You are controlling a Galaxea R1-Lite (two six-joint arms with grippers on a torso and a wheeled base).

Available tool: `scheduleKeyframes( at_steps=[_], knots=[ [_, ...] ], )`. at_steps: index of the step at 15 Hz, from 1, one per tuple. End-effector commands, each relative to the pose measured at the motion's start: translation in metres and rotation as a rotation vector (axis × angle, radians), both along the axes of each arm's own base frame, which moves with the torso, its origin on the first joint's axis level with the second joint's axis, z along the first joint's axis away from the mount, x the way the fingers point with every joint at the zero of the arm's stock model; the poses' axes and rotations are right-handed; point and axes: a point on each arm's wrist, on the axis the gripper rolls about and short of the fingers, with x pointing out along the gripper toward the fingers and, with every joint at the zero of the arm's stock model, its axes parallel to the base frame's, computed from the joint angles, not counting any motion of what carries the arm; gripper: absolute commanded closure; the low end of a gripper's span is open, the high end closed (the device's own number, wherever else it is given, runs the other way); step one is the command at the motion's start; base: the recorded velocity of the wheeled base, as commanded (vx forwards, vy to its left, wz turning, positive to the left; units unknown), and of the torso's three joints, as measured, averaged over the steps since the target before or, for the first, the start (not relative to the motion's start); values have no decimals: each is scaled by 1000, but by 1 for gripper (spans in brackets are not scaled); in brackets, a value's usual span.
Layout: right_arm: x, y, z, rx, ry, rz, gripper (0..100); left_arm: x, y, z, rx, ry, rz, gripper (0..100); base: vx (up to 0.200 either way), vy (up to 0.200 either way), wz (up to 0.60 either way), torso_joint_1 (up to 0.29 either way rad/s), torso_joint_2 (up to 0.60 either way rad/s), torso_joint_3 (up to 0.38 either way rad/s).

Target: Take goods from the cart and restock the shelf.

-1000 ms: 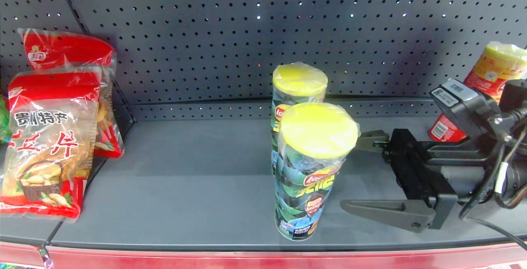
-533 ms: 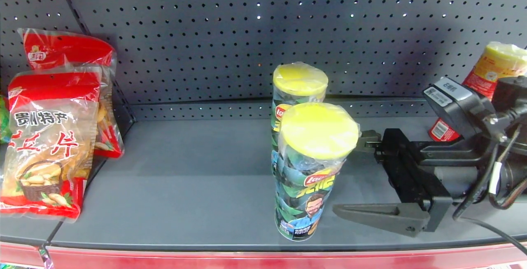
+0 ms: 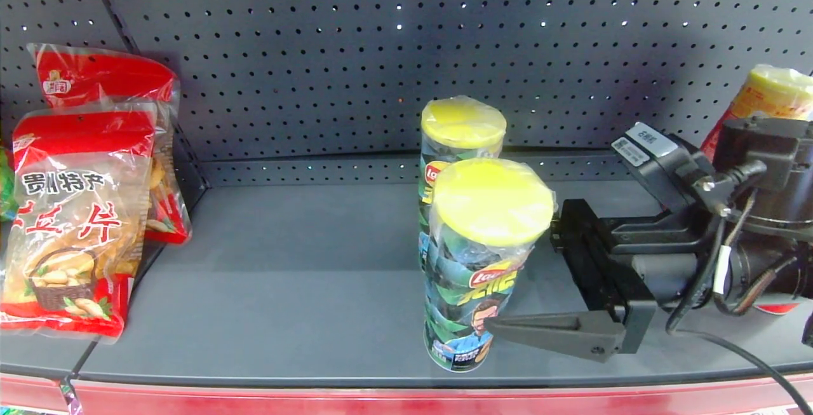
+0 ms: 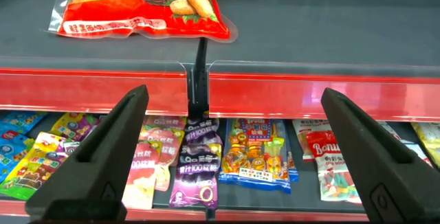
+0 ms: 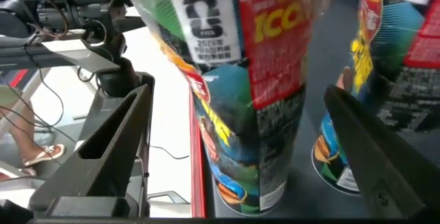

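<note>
Two green chip cans with yellow lids stand on the grey shelf [image 3: 286,300]. The front can [image 3: 479,269] is near the shelf's front edge and the rear can [image 3: 462,138] is right behind it. My right gripper [image 3: 521,269] is open at the front can's right side, its near finger [image 3: 552,333] reaching across the can's lower front and its far finger hidden behind the can. In the right wrist view the front can [image 5: 247,93] sits between the open fingers and the rear can [image 5: 371,114] is beside it. My left gripper [image 4: 234,92] hangs open in front of the red shelf edge [image 4: 309,86].
Red-topped snack bags [image 3: 70,211] lean at the shelf's left end. A red can with a yellow lid [image 3: 772,94] stands at the back right behind my right arm. A pegboard wall [image 3: 381,53] closes the back. A lower shelf holds candy packs [image 4: 254,152].
My right gripper has slid left along the shelf, so its open fingers now flank the front can. Both cans and the bags have stayed put.
</note>
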Motion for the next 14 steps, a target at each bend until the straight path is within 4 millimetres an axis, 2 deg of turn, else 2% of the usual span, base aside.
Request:
scheduleKeyframes(
  at_steps=[1,5,6,13,14],
  knots=[
    [5,5,-3,-6,6,6,0,0,0,0,0,0,1,0,0,0,0,0,0,0],
    [5,12,-6,-11,0,18,0,0,0,0,0,0,1,0,0,0,0,0,0,0],
    [6,13,-5,-6,-16,19,100,0,0,0,0,0,1,0,0,0,0,0,0,0],
    [1,8,-3,-2,-18,12,100,0,0,0,0,0,1,0,0,0,0,0,0,0],
    [-5,1,-3,-1,-20,4,100,0,0,0,0,0,1,0,0,0,0,0,0,0]
  ],
)
